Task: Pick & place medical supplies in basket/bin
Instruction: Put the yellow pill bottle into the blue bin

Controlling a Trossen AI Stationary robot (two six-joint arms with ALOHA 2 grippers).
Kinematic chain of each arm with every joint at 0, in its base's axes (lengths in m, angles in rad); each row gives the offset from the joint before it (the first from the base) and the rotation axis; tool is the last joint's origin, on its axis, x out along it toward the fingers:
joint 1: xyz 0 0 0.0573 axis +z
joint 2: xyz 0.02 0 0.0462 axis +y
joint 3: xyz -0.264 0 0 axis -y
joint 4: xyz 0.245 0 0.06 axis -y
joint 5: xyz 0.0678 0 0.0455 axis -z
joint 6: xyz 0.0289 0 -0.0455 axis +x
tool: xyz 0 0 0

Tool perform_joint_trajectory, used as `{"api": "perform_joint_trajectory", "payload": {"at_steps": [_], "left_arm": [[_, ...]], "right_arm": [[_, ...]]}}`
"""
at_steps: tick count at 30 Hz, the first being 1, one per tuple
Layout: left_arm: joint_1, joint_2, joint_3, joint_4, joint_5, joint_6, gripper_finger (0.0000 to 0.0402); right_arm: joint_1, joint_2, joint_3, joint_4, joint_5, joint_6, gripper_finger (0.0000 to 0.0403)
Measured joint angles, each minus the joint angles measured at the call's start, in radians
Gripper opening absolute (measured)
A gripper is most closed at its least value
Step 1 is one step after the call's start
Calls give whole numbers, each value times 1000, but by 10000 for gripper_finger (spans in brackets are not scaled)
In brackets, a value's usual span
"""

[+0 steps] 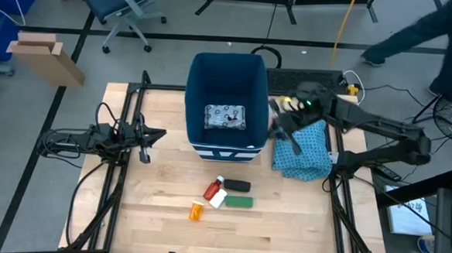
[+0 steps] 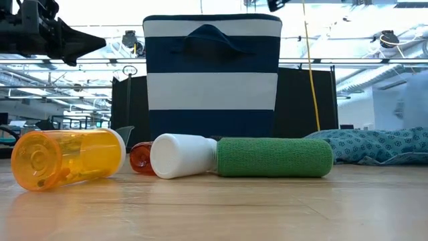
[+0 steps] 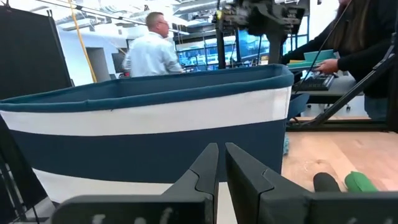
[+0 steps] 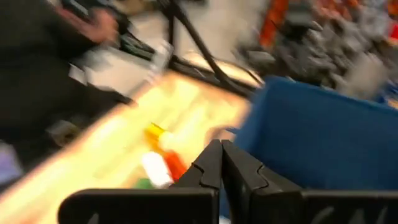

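From above, the blue bin [image 1: 227, 74] holds a patterned packet [image 1: 225, 116], while the other supplies [image 1: 224, 194] lie on the tabletop [image 1: 298, 223] in front. The right hand [image 1: 279, 123] sits beside the bin's right wall. Both wrist views show clenched fingers: left hand [image 3: 221, 163] and right hand [image 4: 221, 163] grasp nothing.

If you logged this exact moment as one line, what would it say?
bin: holds one white packet | table: orange pill bottle, red bottle, black oblong, green oblong | right tool: shut, empty, beside bin | left tool: shut, idle
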Motion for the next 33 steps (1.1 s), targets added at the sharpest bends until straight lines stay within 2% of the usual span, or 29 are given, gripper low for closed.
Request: {"api": "perform_joint_trajectory", "payload": {"at_steps": [3,8,10,13,22,27,33], "left_arm": [[0,0,0,0,0,-9,33],[0,0,0,0,0,-11,33],[0,0,0,0,-1,-24,33],[0,0,0,0,-2,-40,33],[0,0,0,0,-3,-29,33],[0,0,0,-2,-3,-54,33],[0,0,0,-8,-3,-57,33]], "right_arm": [[1,-89,-196,237,-114,104,1],[7,-192,-484,615,-124,257,1],[11,-202,-586,790,-78,336,1],[33,-193,-695,964,76,406,0],[155,-107,-781,1097,238,369,0],[197,-81,-800,1112,252,369,0],[244,-42,-859,1138,326,337,0]]}}
